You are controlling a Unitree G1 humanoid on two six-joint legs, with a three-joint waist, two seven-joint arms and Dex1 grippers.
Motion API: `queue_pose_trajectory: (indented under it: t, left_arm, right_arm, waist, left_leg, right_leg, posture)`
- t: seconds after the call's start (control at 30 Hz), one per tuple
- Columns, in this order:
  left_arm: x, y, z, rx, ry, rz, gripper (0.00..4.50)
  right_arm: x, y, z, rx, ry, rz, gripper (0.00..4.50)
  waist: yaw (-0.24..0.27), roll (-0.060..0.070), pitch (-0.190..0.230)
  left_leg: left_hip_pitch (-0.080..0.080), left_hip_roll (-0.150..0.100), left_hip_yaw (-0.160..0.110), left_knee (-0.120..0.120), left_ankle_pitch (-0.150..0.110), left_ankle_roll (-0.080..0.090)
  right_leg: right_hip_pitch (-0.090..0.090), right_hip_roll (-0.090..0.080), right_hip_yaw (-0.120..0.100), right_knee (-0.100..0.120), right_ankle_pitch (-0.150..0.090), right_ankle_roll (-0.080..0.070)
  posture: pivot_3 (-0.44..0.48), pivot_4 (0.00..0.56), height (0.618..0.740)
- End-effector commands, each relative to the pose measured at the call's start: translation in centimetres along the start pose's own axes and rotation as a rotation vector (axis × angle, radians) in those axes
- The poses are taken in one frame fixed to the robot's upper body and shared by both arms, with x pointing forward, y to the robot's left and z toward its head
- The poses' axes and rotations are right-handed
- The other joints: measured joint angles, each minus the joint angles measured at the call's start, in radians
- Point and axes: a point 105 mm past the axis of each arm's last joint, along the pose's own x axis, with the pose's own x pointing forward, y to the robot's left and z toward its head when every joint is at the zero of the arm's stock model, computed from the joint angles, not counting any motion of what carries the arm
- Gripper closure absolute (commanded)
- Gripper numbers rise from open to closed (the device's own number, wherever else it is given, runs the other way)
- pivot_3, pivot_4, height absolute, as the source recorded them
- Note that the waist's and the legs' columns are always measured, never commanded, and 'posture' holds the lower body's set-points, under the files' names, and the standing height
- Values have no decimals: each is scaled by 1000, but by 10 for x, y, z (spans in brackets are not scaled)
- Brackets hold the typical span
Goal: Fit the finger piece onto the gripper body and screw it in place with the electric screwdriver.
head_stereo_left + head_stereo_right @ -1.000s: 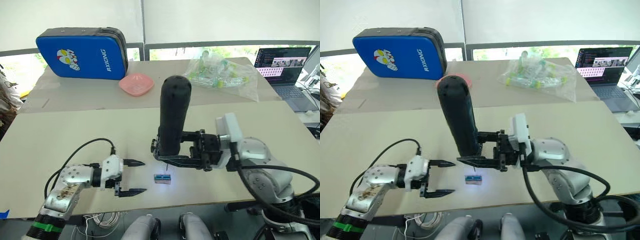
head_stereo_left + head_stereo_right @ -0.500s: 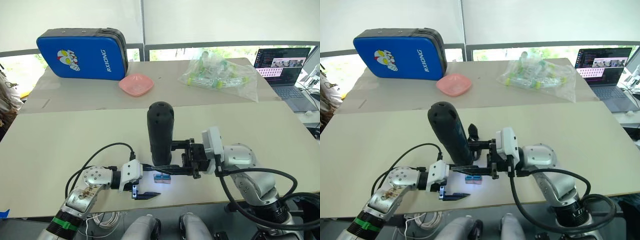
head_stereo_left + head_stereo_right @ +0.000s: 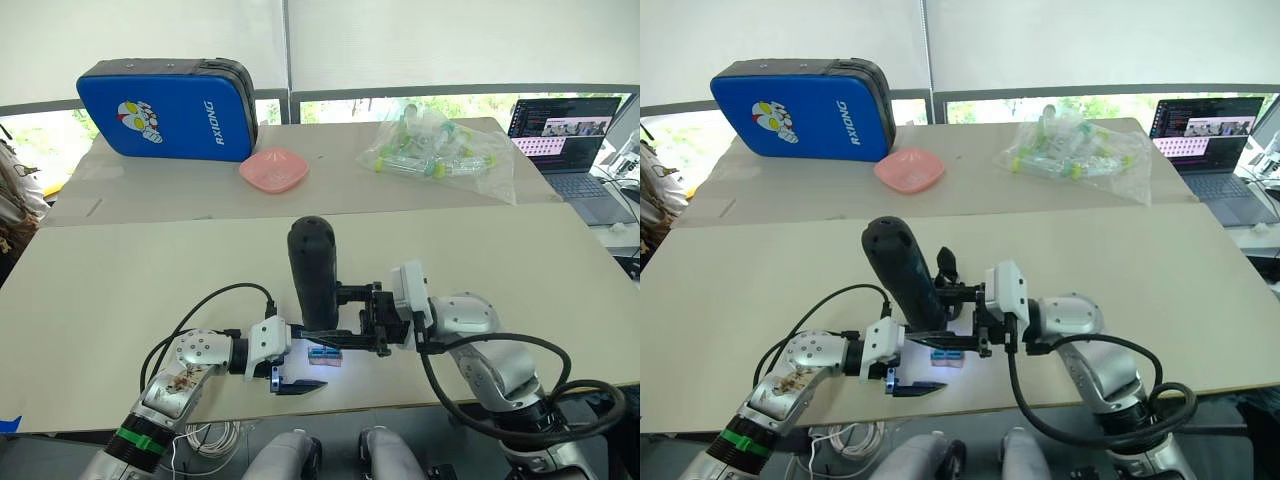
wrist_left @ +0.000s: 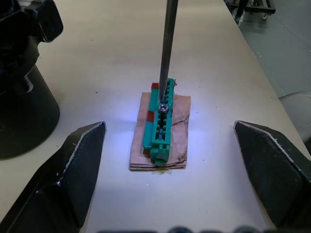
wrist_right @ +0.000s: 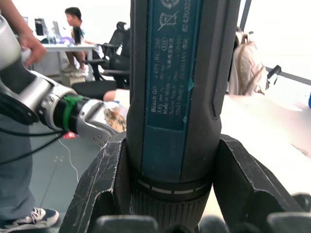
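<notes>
one electric screwdriver (image 3: 312, 272) stood upright, clamped in the right gripper (image 3: 345, 322), bit on one green-and-tan block (image 4: 162, 124). left gripper (image 4: 170, 165) spread wide around the block, holding nothing.

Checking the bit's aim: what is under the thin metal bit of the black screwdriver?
Under the thin metal bit is a screw head on a small green block, resting on a tan pad. The table beneath that pad is bare.
</notes>
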Motion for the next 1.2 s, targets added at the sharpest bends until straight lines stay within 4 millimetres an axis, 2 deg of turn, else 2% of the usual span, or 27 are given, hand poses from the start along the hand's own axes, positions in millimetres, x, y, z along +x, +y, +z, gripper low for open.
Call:
queue_pose_trajectory:
  t: [0.03, 0.87, 1.2]
  left_arm:
    - [-1, -4, -13, -34, 50, 9, 52]
    - [3, -3, -17, -42, 54, 12, 52]
    - [4, -3, -20, -48, 55, 15, 52]
  right_arm:
    - [2, 3, 14, -73, -52, 19, 2559]
    - [3, 4, 11, -70, -51, 17, 2559]
    - [3, 1, 11, -75, -49, 16, 2559]
  waist:
    - [0, 0, 0]
    - [1, 0, 0]
    - [1, 0, 0]
  left_leg:
    - [0, 0, 0, 0, 0, 0]
    - [2, 0, 0, 0, -2, 4]
    - [11, 0, -1, 0, -5, 8]
  right_leg:
    - [0, 0, 0, 0, 0, 0]
    - [2, 0, 0, 1, 0, -1]
    - [13, 0, 0, -1, 0, 0]
  posture:
    - [0, 150, 740]
    - [0, 150, 740]
    - [0, 150, 740]
